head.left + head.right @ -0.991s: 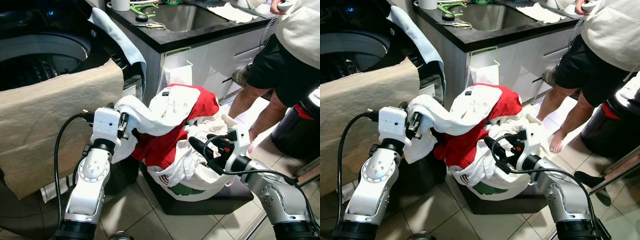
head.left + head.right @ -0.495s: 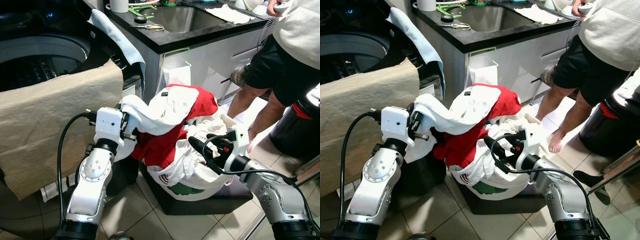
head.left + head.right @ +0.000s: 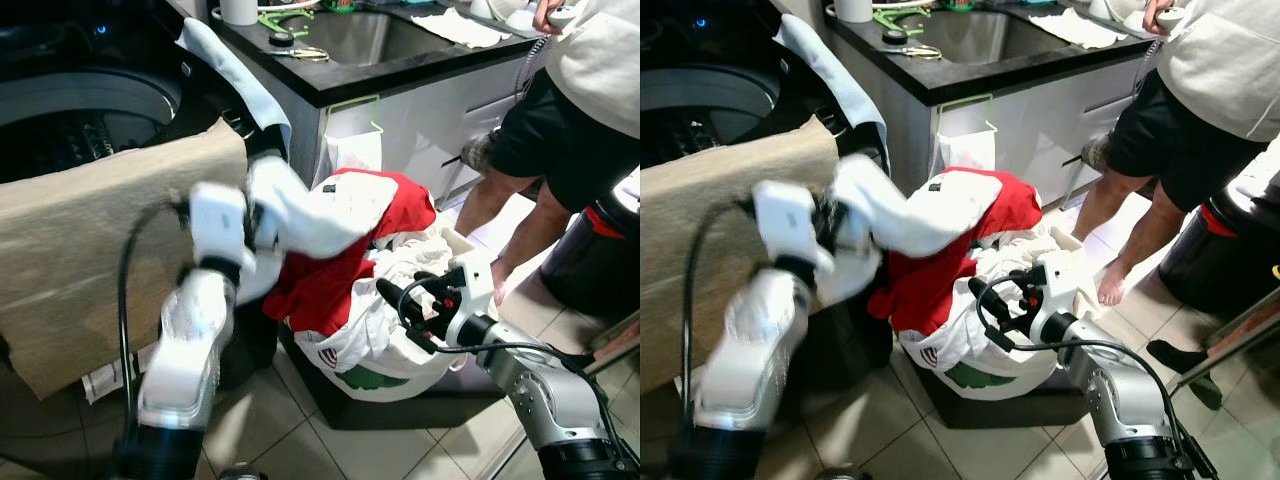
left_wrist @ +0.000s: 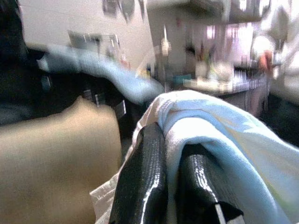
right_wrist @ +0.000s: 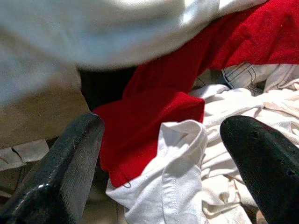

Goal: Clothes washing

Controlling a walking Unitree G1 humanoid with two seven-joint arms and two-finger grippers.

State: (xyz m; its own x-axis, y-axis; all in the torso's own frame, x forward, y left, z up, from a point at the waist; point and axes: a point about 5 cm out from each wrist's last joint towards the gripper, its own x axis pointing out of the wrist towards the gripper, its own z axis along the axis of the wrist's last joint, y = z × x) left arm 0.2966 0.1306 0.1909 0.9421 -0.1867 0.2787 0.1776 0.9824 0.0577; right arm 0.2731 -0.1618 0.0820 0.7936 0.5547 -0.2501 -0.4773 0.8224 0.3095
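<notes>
Left gripper (image 4: 161,186) clamped on white garment (image 3: 310,210); right gripper (image 5: 159,140) spread open over pile. Risk: red garment (image 3: 330,285) drags out, snagged.

One open black top-loading washing machine (image 3: 70,110), one beige towel (image 3: 90,240) draped over its front, one light blue cloth (image 3: 235,70), one white laundry basket (image 3: 420,405), one red garment (image 3: 335,270), one standing person (image 3: 570,130).
</notes>
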